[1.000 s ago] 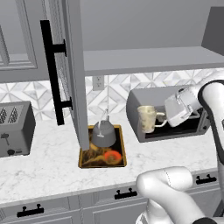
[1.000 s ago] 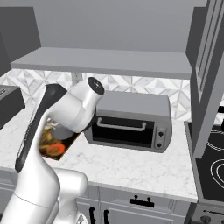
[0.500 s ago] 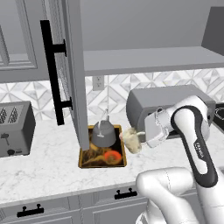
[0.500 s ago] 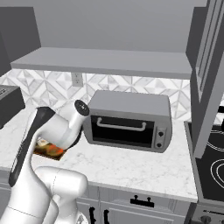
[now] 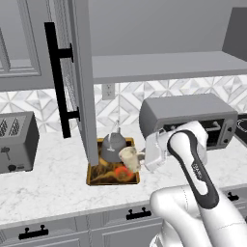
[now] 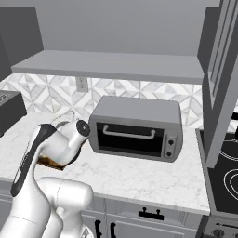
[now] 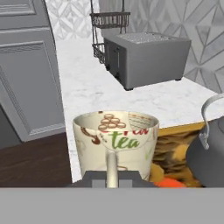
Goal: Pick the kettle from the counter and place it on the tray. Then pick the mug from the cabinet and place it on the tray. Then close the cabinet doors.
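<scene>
Gripping the mug by its handle, your hand hangs right over the tray, which sits on the worktop. Kettle sits just behind the mug, so you'd want to go straight down onto the tray's open front part.

Cream mug hangs over the yellow-rimmed tray, seemingly beside the kettle.

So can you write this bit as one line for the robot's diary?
gripper: shut on mug | mug: held over tray, beside kettle | kettle: on tray | cabinet door: open
</scene>
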Controlling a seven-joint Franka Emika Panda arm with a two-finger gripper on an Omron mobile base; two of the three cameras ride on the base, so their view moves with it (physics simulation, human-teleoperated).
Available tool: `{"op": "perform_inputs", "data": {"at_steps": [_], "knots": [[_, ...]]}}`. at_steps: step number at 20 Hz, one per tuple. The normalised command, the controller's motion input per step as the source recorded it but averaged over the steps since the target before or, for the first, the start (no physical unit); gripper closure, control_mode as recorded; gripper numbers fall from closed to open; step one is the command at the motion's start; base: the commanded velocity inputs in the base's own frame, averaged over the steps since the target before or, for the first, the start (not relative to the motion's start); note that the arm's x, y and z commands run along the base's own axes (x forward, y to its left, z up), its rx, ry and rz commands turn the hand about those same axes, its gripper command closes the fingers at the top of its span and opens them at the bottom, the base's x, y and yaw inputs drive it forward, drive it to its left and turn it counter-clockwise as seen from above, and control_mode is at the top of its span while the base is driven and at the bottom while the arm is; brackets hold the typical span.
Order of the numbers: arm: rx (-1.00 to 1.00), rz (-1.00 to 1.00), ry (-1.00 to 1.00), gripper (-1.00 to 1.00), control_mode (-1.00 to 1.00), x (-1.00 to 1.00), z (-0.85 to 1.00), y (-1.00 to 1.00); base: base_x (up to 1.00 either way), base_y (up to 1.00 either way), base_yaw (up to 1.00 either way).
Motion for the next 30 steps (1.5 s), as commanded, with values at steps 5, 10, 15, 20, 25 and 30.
{"op": "perform_inputs", "data": {"at_steps": [5, 10, 15, 20, 25, 30], "knots": [[0.05, 0.12, 0.03, 1.0, -1.0, 0.3, -0.34, 0.33, 0.0, 0.0, 0.0], [0.12, 0.09, 0.01, 1.0, -1.0, 0.41, -0.21, 0.31, 0.0, 0.0, 0.0], [0.01, 0.01, 0.0, 1.0, -1.0, 0.24, -0.34, 0.22, 0.0, 0.0, 0.0], [0.0, 0.0, -0.01, 1.0, -1.0, 0.24, -0.44, 0.07, 0.0, 0.0, 0.0], [0.0, 0.0, -0.02, 1.0, -1.0, 0.23, -0.32, 0.03, 0.0, 0.0, 0.0], [0.0, 0.01, -0.01, 1.0, -1.0, 0.08, -0.31, 0.01, 0.0, 0.0, 0.0]]}}
